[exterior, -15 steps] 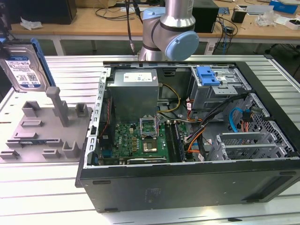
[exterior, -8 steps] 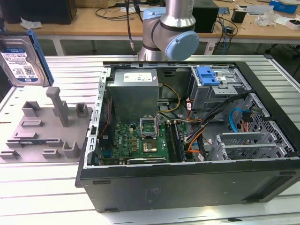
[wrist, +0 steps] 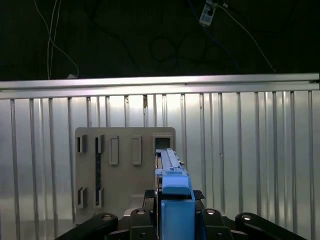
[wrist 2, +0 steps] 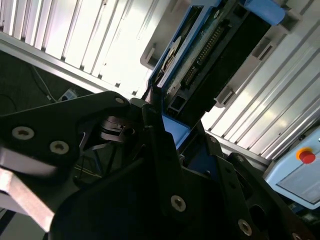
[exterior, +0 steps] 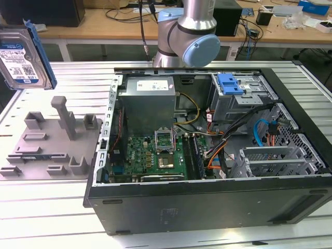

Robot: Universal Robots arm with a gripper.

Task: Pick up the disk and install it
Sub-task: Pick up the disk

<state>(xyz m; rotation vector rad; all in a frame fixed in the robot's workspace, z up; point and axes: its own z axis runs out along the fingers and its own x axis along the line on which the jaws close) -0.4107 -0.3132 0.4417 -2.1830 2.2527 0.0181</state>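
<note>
The slotted metal table (exterior: 62, 72) carries the open computer case (exterior: 207, 207), and my arm (exterior: 189, 36) reaches in from behind it. At the exterior view's left a grey fixture (exterior: 49, 137) lies flat on the table. The disk (exterior: 21, 59) hangs in the air above it, label side facing the camera and well apart from the case.

My gripper (wrist: 176, 199) is clamped on the disk. The fingers (wrist 2: 156, 120) press the blue bracket (wrist: 176, 210) from both sides, with the drive pointing edge-on away from me.

I judge it dense for its size, rigid, smooth on the metal faces and unforgiving of knocks. The bracket is therefore the right place to hold, away from the connector (wrist 2: 202, 57) and the bare board beside it.

Some things I cannot make out. The exterior view cuts off the disk's left edge, and my own linkage hides how deep the pads sit on the bracket. Inside the case, cables crowd the drive cage (exterior: 231, 96) under its blue latch — I cannot tell which bay is free
</note>
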